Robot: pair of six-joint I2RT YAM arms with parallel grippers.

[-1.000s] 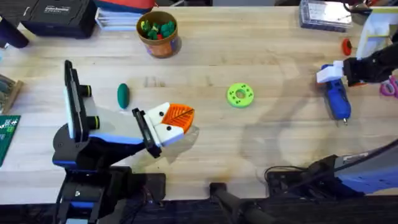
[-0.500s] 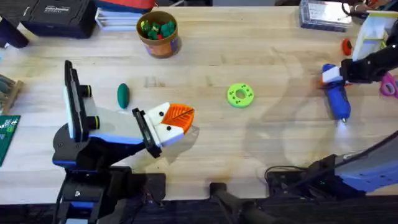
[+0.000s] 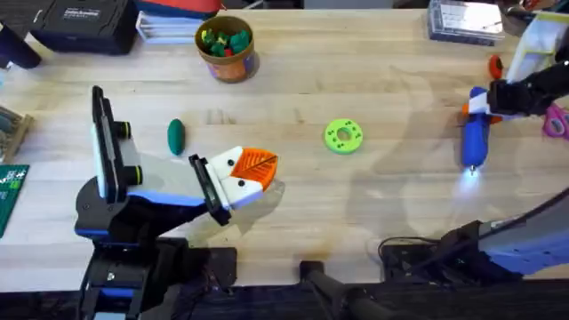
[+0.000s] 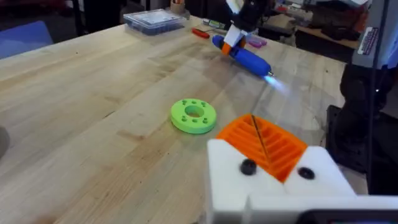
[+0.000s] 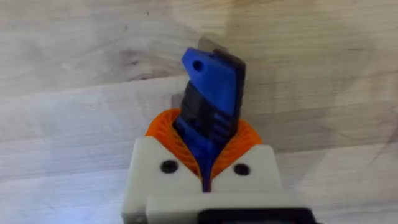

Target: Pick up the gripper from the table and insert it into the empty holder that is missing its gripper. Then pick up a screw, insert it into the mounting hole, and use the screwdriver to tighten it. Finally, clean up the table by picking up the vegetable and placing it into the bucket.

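Observation:
The gripper point(image 3: 240, 178), a white block with an orange ribbed tip, sits on the black holder point(image 3: 210, 188) at the end of my left arm. In the left wrist view my left gripper point(image 4: 258, 134) has its orange pads pressed together, shut on nothing. At the right, my right gripper point(image 3: 494, 98) is shut on the rear end of the blue screwdriver point(image 3: 474, 140), whose bit points toward the near edge with a light glowing at its tip. The right wrist view shows the screwdriver point(image 5: 211, 99) clamped between the pads of the right gripper point(image 5: 208, 158). The dark-green vegetable point(image 3: 175, 135) lies left of centre. The bucket point(image 3: 228, 60) stands at the back.
A bright-green disc with holes point(image 3: 343, 136) lies mid-table. A black case point(image 3: 84, 22) sits at the back left, a clear box point(image 3: 462, 18) and a small red tool point(image 3: 494, 64) at the back right. A green circuit board point(image 3: 9, 196) lies at the left edge.
The right gripper has shifted slightly right with the screwdriver, swinging its bit from pointing right-and-near to straight toward the near edge; a light now glows at the tip. The left arm is still.

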